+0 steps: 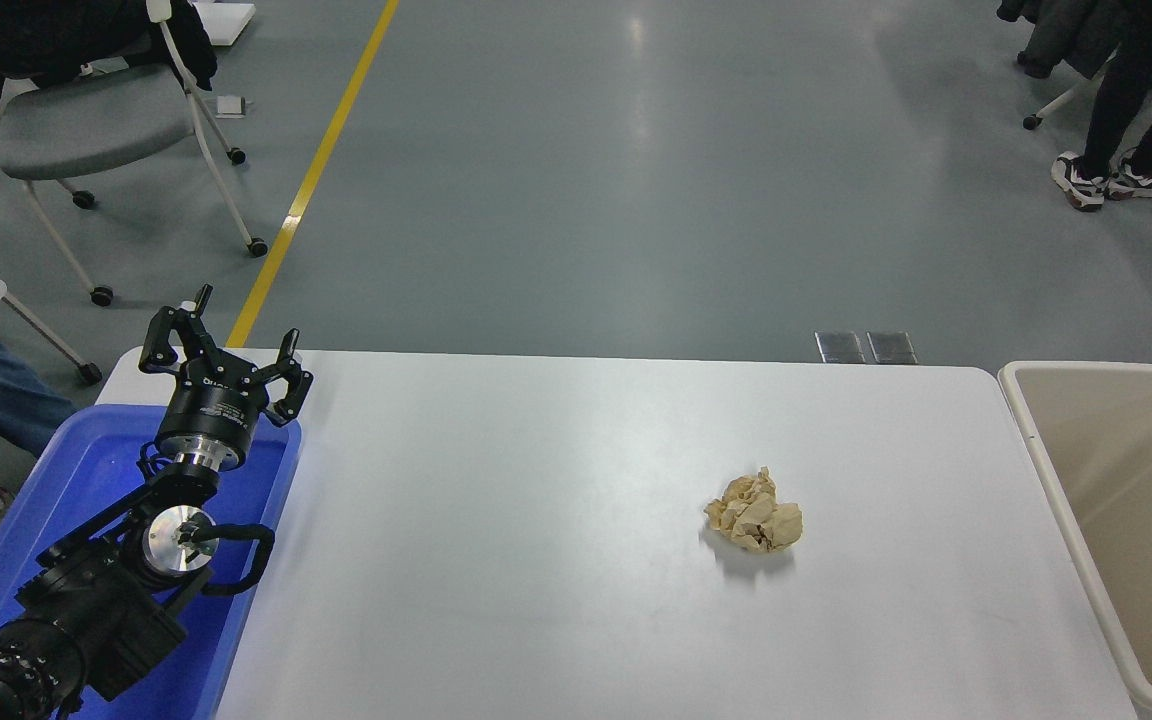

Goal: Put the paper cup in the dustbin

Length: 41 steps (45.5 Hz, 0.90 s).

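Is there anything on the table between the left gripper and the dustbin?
Yes: a crumpled tan paper ball lies on the white table between the open left gripper and the dustbin, nearer the dustbin.

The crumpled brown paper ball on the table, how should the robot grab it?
Judging by its pose, from straight above. The paper ball lies alone on the white table, lumpy and roughly round with no handle, so a hand coming down could likely pinch across its widest middle, fingers on opposite sides.
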Each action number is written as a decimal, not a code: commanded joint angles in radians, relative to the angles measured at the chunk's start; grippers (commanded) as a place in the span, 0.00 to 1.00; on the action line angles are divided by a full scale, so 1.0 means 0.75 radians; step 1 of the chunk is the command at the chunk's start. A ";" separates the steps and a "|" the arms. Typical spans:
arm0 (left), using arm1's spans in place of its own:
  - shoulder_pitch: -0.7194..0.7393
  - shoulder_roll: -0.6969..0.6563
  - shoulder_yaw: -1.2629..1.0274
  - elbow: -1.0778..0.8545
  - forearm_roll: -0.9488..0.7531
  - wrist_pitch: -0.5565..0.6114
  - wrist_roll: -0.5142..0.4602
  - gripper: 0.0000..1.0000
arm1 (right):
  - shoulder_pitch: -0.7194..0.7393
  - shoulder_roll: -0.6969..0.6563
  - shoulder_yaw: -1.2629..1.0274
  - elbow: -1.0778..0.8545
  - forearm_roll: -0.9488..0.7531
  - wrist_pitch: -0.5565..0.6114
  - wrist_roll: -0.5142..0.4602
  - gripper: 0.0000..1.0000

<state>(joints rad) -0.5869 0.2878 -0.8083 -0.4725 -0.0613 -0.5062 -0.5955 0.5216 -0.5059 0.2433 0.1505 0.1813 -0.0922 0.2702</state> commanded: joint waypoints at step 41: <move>-0.001 0.001 0.000 0.000 0.000 0.000 0.000 1.00 | 0.071 0.002 -0.005 -0.015 -0.011 0.006 0.006 0.99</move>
<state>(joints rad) -0.5874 0.2883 -0.8078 -0.4725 -0.0613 -0.5062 -0.5951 0.5502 -0.5053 0.2433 0.1324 0.1760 -0.0983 0.2745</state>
